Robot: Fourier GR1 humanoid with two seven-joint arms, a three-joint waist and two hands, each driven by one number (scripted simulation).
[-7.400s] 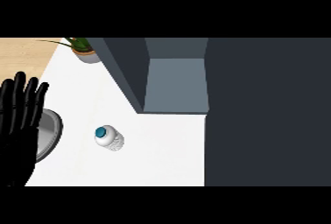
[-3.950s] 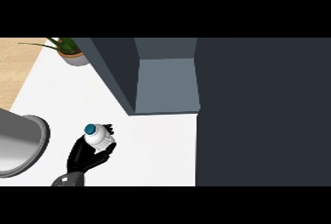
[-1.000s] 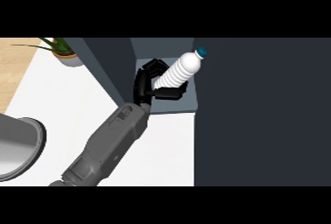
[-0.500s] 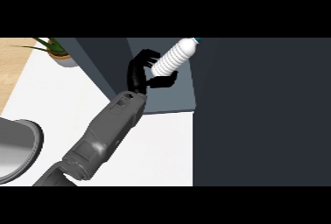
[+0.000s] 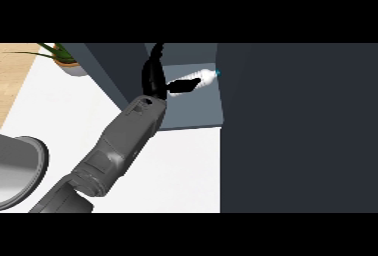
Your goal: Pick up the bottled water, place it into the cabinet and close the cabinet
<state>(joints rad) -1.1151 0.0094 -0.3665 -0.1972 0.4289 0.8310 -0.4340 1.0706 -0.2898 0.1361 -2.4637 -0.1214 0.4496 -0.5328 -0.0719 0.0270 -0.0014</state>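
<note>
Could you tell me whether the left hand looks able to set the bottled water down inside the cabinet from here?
It already has: the left hand has let go of the bottled water, which lies on the cabinet shelf.

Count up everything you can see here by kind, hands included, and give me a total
Bottled water: 1
Cabinet: 1
Potted plant: 1
Grey round basin at the left edge: 1
Hand: 1, the left, open beside the bottle inside the cabinet opening
Total: 5
</note>
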